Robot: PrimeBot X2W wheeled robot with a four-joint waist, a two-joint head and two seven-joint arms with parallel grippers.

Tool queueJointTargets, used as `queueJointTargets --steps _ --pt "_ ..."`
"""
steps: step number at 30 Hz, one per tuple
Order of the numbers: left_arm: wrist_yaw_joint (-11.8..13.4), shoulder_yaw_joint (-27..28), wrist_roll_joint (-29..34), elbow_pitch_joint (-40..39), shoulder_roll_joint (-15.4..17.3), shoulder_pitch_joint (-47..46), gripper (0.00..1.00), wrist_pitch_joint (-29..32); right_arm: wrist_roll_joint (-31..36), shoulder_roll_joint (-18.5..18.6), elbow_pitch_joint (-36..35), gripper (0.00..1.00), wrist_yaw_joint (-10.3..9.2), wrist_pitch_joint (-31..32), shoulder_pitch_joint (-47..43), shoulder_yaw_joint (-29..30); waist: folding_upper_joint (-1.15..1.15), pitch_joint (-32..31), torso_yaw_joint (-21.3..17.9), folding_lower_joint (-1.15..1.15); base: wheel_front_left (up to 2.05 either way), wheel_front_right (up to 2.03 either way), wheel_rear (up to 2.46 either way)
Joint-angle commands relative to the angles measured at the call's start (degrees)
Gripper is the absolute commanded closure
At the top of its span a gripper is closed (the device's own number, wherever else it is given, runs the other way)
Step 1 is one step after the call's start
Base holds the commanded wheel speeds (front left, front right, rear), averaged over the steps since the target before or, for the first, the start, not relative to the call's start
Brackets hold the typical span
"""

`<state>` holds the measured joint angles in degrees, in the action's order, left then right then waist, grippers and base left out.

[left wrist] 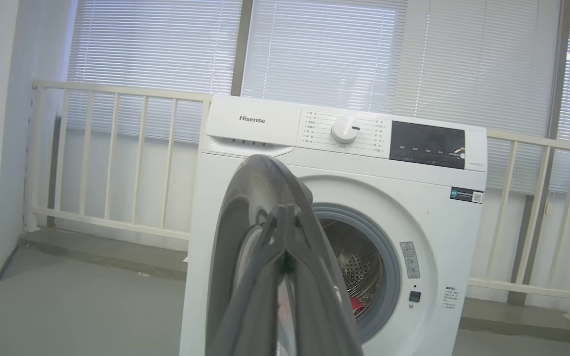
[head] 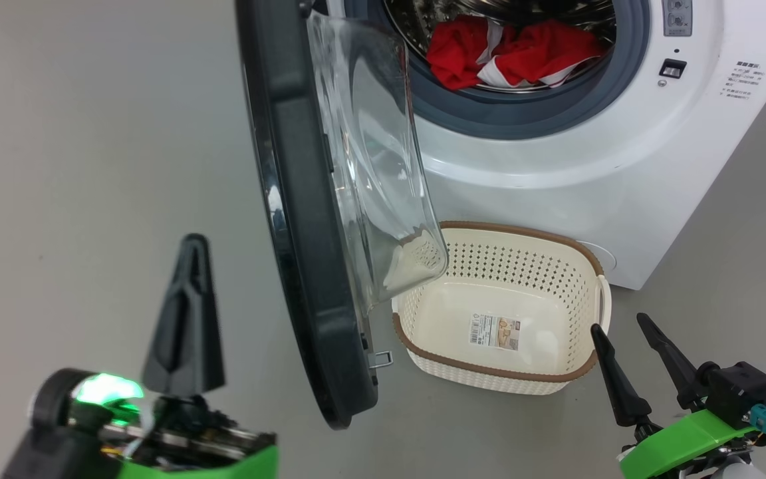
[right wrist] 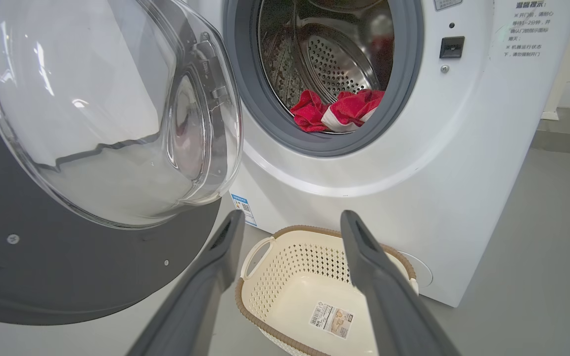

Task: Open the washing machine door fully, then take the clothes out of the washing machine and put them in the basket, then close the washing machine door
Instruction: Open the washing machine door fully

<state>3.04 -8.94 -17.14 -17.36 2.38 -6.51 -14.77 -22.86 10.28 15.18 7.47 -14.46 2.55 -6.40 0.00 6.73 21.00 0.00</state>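
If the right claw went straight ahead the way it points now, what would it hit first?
Likely the washing machine front, around the lower edge of the drum opening, straight ahead of the open right claw. Depth is unclear.

The brand name "Hisense" point(left wrist: 252, 119) is printed on the upper left panel of the washing machine point(left wrist: 438, 232). A Chinese notice point(right wrist: 530, 27) headed "温馨提示" is printed right of the drum opening. Print on the basket point(right wrist: 275, 277) sticker point(right wrist: 331, 320) and the blue label point(right wrist: 243, 207) cannot be read.
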Motion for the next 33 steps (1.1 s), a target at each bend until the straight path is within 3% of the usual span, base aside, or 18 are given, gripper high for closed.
queueJointTargets --steps 1,7,17,26,33 --pt "-0.3 0.3 0.7 -2.7 0.5 -2.1 1.00 -0.2 0.8 0.4 -1.6 0.00 0.02 -0.5 0.9 -1.3 0.00 0.1 -0.2 0.00 0.00 0.00 0.00" --pt "-4.0 -8.2 1.3 -1.5 0.5 -1.3 1.00 -0.2 0.8 0.4 -1.9 0.00 0.02 -0.5 1.1 -1.2 0.00 0.4 -0.5 0.00 0.00 0.00 0.00" --pt "-7.4 -18.0 -1.4 11.5 0.5 1.0 1.00 -0.2 0.8 0.5 -2.1 0.00 0.02 -0.5 1.5 -1.3 0.00 0.8 -0.8 0.00 0.00 0.00 0.00" --pt "-8.8 -21.7 -4.8 25.7 0.5 0.1 1.00 -0.2 0.6 0.4 -2.0 0.00 0.02 -0.5 1.6 -1.7 0.00 0.7 -1.2 0.00 0.00 0.00 0.00" --pt "-8.3 -20.0 -6.3 27.3 0.5 -0.6 1.00 -0.2 0.6 0.4 -2.0 0.00 0.02 -0.5 1.5 -1.6 0.00 0.6 -1.2 0.00 0.00 0.00 0.00"
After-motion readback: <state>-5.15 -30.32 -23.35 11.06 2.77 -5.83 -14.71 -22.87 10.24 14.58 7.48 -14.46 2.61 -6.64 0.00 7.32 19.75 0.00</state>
